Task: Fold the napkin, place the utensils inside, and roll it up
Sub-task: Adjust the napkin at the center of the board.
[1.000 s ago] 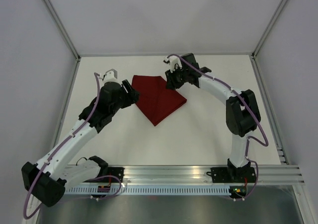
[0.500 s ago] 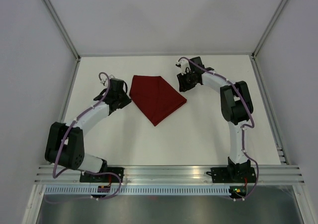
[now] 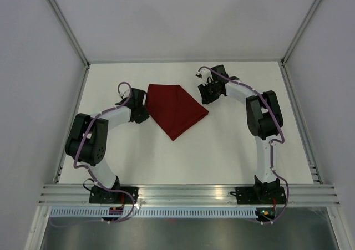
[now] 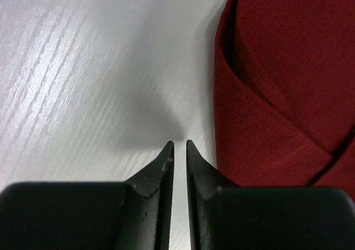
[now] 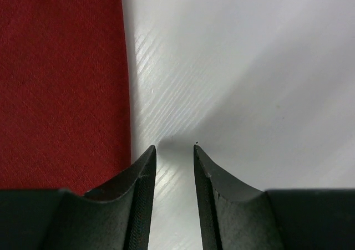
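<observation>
Beside the left edge of the folded dark red napkin (image 3: 176, 108), the left hand (image 4: 178, 144) is pointing down at the white surface (image 3: 222, 150), its jaws standing at a thin slit with nothing between them. The napkin is lying flat between the two arms, showing overlapping layers along its left border. At its right edge, the right hand (image 5: 175, 148) is pointing at bare surface, jaws narrowly apart and empty, one fingertip just beside the hem

Top view set high behind bases (image 3: 113, 194), aimed down. Wrist views held close to table (image 3: 222, 150); napkin (image 3: 175, 110) edge shared.
</observation>
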Available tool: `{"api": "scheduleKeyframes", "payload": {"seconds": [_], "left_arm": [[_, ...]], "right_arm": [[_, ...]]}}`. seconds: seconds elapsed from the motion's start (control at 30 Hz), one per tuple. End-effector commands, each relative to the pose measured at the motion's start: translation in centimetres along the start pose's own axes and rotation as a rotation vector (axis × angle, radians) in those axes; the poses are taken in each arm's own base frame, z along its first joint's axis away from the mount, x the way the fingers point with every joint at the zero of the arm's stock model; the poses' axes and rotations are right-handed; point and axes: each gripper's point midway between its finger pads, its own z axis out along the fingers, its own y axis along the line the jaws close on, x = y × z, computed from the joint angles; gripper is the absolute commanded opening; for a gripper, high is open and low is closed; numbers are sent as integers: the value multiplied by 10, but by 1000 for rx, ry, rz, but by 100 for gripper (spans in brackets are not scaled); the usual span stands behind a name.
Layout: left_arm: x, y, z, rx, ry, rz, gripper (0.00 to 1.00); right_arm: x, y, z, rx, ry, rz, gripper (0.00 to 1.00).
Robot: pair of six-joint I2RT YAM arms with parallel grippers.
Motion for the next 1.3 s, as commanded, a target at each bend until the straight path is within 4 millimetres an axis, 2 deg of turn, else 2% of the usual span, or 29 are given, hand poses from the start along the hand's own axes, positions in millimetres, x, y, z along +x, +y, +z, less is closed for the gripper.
{"api": "scheduleKeyframes", "payload": {"seconds": [0.0, 0.17, 0.23, 0.27, 0.43, 0.5, 0.6, 0.63, 0.97, 1.1, 1.2, 1.27], "left_arm": [[-17, -23, 6, 49, -33, -50, 18], [-19, -35, 16, 68, -8, -21, 17], [-16, -38, 20, 65, 3, -4, 17], [-17, -42, 21, 69, 4, 5, 17], [-17, -53, 28, 79, 22, 58, 17], [-16, -62, 32, 84, 26, 91, 18], [-14, -66, 35, 82, 37, 118, 18], [-15, -74, 34, 100, 34, 137, 18], [-4, -109, 46, 163, 90, 268, 26], [0, -120, 48, 185, 101, 296, 28], [-3, -125, 46, 194, 94, 298, 32], [-13, -125, 39, 192, 64, 307, 39]], "right_arm": [[6, 2, -13, 10, 14, -11, 39], [24, 11, -18, -7, 42, -25, 39], [24, 15, -26, -13, 32, -41, 39], [32, 18, -26, -17, 47, -43, 39], [41, 31, -41, -40, 49, -72, 38], [52, 40, -45, -56, 68, -95, 38], [55, 49, -52, -65, 67, -129, 38], [57, 51, -54, -67, 67, -136, 38], [89, 94, -73, -140, 113, -214, 38], [93, 98, -76, -140, 119, -222, 38], [91, 90, -77, -98, 118, -228, 38], [87, 81, -82, -51, 104, -224, 38]]}}
